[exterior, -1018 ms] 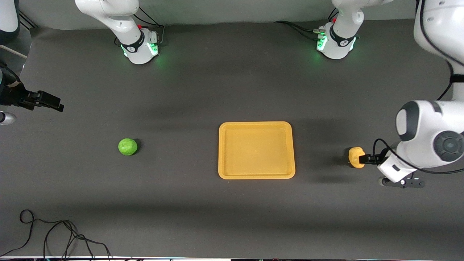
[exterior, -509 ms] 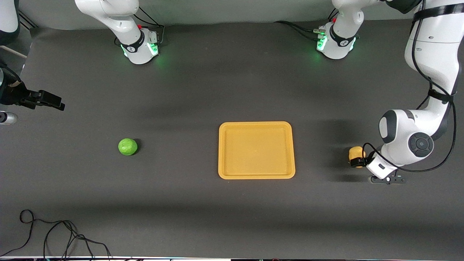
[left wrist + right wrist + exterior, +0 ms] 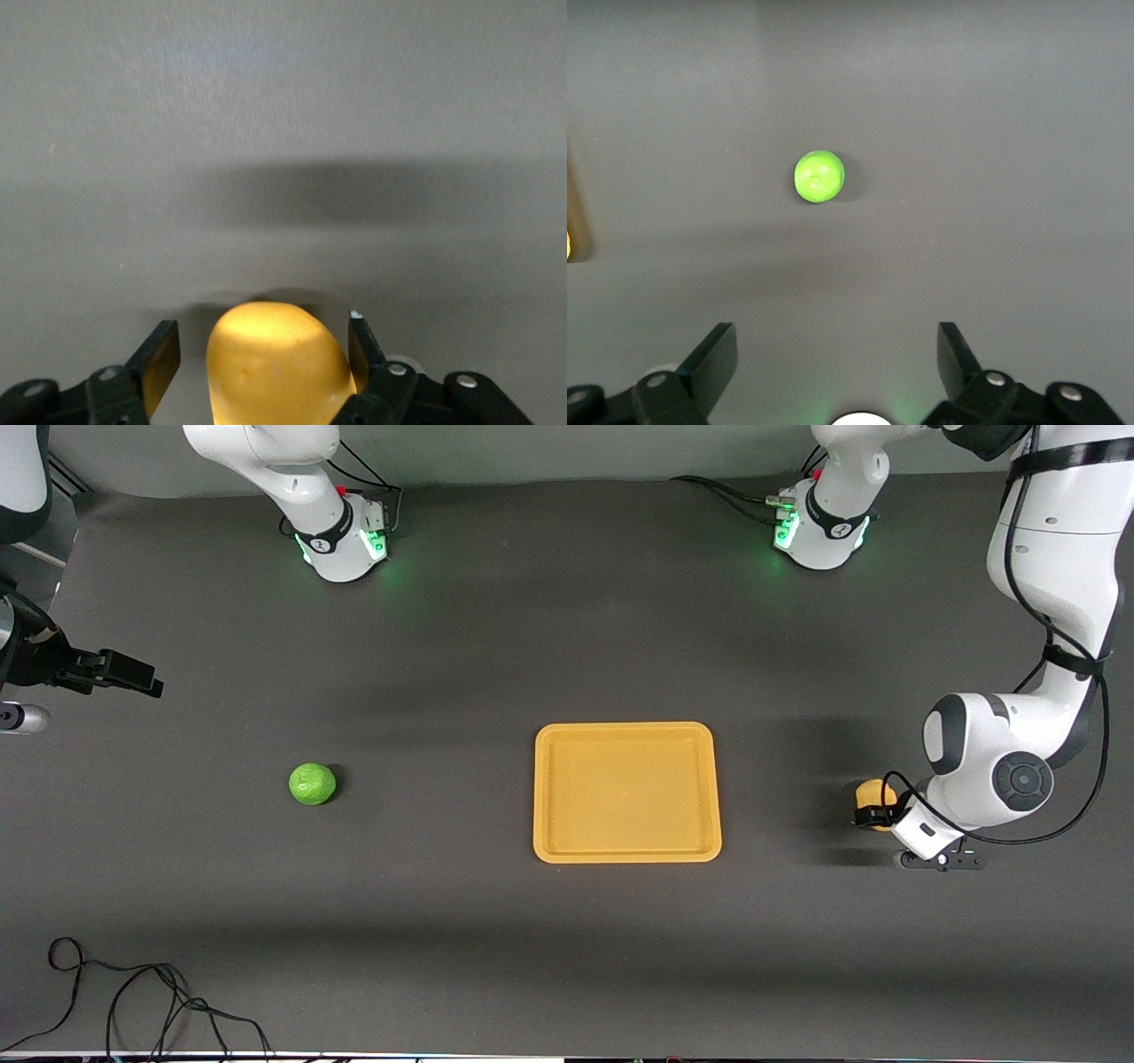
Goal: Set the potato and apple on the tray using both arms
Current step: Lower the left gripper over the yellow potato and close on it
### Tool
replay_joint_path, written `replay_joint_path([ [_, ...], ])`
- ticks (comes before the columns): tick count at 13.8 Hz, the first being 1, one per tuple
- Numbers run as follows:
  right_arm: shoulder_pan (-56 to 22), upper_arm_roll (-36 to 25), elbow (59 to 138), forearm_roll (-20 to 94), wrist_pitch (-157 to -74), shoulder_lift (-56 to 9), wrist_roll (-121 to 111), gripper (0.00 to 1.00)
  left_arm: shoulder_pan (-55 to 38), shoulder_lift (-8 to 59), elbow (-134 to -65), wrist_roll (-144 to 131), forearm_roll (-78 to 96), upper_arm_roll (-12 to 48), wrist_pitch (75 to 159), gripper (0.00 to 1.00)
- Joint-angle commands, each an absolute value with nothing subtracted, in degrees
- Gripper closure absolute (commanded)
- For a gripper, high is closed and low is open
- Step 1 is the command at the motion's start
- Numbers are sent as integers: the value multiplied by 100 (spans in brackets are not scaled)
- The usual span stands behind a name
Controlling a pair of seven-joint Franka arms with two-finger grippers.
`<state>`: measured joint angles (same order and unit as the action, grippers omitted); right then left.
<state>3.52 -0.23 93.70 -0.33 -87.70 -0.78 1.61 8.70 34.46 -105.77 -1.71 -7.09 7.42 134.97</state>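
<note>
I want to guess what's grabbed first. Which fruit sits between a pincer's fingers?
The lumpy glossy yellow potato, between the left pincer fingers. The round green apple lies alone.

Table [image 3: 496, 646]: dark grey matt cover, fine cloth-like grain. Tray [image 3: 539, 797], centre of front view: yellow-orange plastic, low sheen, slightly grainy floor. Potato [image 3: 276, 367]: smooth glossy plastic. Apple [image 3: 819, 176]: bright green, faceted, slight sheen. Arms [image 3: 1054, 558]: glossy white shells, matt black fingers [image 3: 161, 359].
</note>
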Motion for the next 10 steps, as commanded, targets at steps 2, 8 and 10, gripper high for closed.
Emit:
replay_joint_path([
  [2, 272, -88, 9334, 44, -8727, -79, 97, 0, 879, 3296, -10644, -219, -694, 800, 13157, 23],
  [8, 220, -79, 9457, 35, -8894, 61, 62, 0, 782, 3147, -10119, -264, -633, 896, 12062, 100],
  [10, 115, -79, 9527, 35, -8956, 140, 62, 0, 791, 3042, -9399, -264, -563, 1168, 11045, 100],
])
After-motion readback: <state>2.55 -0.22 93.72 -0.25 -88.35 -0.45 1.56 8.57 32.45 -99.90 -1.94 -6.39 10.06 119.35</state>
